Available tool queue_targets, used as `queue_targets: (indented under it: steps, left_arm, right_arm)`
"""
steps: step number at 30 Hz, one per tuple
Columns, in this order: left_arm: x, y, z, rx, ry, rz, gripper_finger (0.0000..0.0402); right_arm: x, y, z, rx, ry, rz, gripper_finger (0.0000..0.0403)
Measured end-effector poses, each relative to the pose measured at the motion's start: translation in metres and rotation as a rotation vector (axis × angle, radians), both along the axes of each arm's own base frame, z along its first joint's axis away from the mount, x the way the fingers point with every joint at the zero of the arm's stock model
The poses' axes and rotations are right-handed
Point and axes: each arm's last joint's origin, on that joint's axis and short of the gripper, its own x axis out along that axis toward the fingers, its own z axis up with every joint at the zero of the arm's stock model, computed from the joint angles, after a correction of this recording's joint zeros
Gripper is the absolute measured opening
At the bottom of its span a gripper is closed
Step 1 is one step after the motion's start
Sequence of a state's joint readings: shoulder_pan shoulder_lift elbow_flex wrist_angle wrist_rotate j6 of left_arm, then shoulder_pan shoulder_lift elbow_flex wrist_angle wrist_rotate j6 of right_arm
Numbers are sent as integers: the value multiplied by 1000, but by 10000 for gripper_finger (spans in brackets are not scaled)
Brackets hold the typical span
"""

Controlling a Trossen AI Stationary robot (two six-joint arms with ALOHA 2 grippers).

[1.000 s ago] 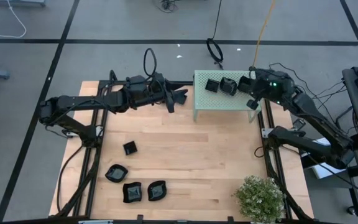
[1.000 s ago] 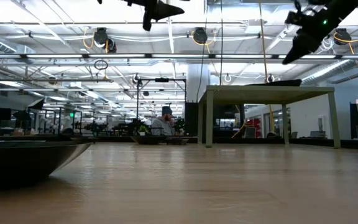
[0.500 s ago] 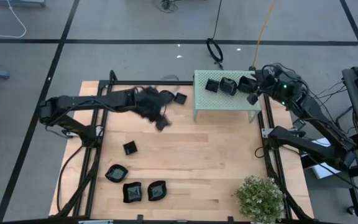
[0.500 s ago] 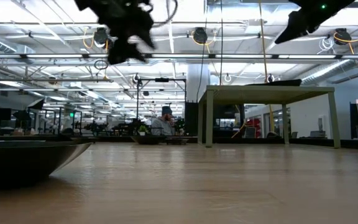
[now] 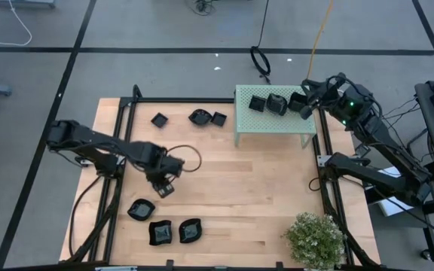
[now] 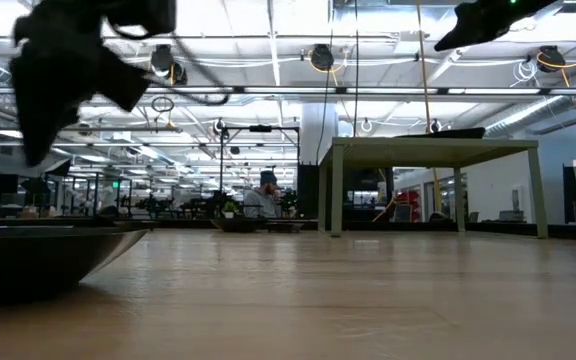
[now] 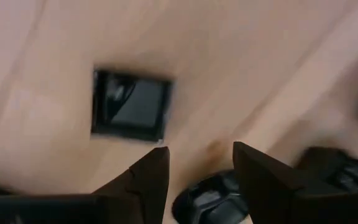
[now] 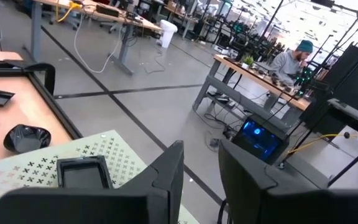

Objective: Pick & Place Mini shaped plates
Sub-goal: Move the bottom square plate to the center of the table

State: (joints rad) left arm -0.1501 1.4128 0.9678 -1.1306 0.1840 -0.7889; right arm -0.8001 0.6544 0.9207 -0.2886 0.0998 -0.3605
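Note:
Several glossy black mini shaped plates lie flat on the wooden table. Three are near the far edge point(image 5: 200, 117) and three at the near left point(image 5: 160, 232). One square plate point(image 7: 131, 114) lies just beside my left gripper point(image 7: 199, 149). That gripper points down above the table's left part point(image 5: 163, 183), open, with a black plate on the table showing between its fingers. Three more plates point(image 5: 267, 104) sit on top of the pale green perforated box point(image 5: 273, 125). My right gripper point(image 8: 201, 177) hangs level above the box's right end point(image 5: 306, 105), open, with nothing between its fingers.
A bushy potted plant point(image 5: 315, 238) stands at the near right corner. Black frame rails run along the table's left point(image 5: 115, 173) and right point(image 5: 324, 184) sides. The middle of the wooden top point(image 5: 239, 188) is bare. A person sits at a desk point(image 8: 291, 59) in the room beyond.
My left gripper has swung from beside the box at the far edge toward the table's near left and down. It has tipped from level to pointing down, and its fingers have stayed apart. My right gripper has risen a little over the box and tipped up to level.

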Motion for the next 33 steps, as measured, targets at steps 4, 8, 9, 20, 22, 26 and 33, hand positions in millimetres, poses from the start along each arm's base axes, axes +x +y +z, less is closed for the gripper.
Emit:
queue_targets:
  steps: [4, 8, 9, 20, 22, 26, 33]
  left_arm:
    - [-9, -7, -27, 56, 21, 78, 182]
    - [-16, -7, -47, 92, 9, 145, 182]
    - [-17, -7, -52, 90, 0, 155, 182]
    - [-26, 0, -71, 245, -37, 179, 158]
    - [-25, 0, -71, 262, -46, 147, 130]
    - [-23, 3, -71, 308, -76, 131, 48]
    - [3, 5, -58, 279, -285, 142, 14]
  right_arm:
    - [1, -1, -1, -22, 36, 4, 89]
    - [3, -3, -2, -36, 69, 9, 89]
    - [3, -3, -2, -35, 73, 9, 89]
    - [6, -6, -4, -24, 87, 10, 89]
    - [6, -6, -4, -24, 87, 10, 89]
    - [6, -6, -4, -23, 87, 10, 89]
    - [6, -6, -4, -43, 111, 14, 89]
